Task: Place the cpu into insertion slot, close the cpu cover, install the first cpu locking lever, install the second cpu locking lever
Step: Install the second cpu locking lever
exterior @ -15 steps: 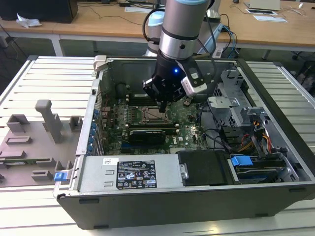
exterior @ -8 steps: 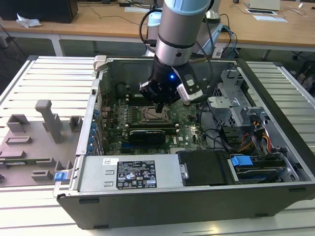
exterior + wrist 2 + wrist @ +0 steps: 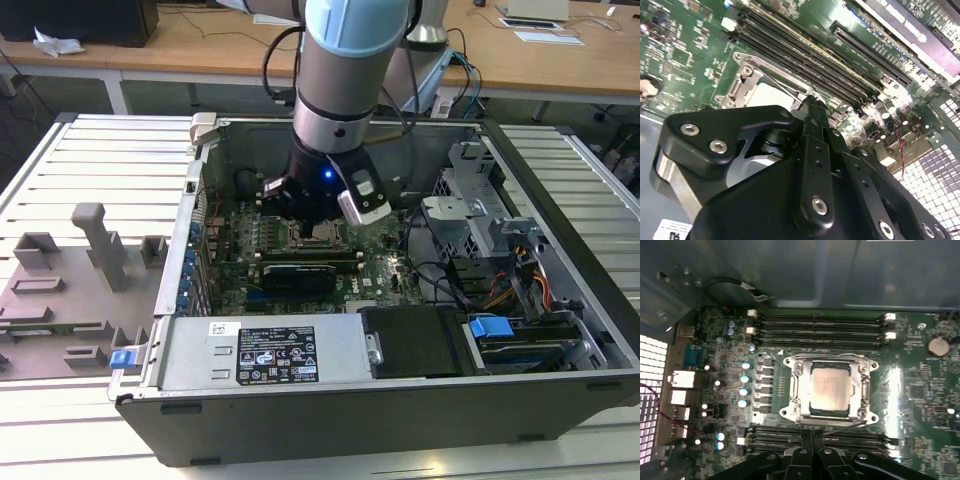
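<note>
End effector (image 3: 812,436) fingers together, empty, just beside cpu cover (image 3: 860,385); cpu (image 3: 830,389) seated under cover

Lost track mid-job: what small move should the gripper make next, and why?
Probably press the thin locking lever down toward its catch: the cpu is seated, the cpu cover lies flat around it, and the shut gripper sits right at that wire, which looks unlatched.
</note>
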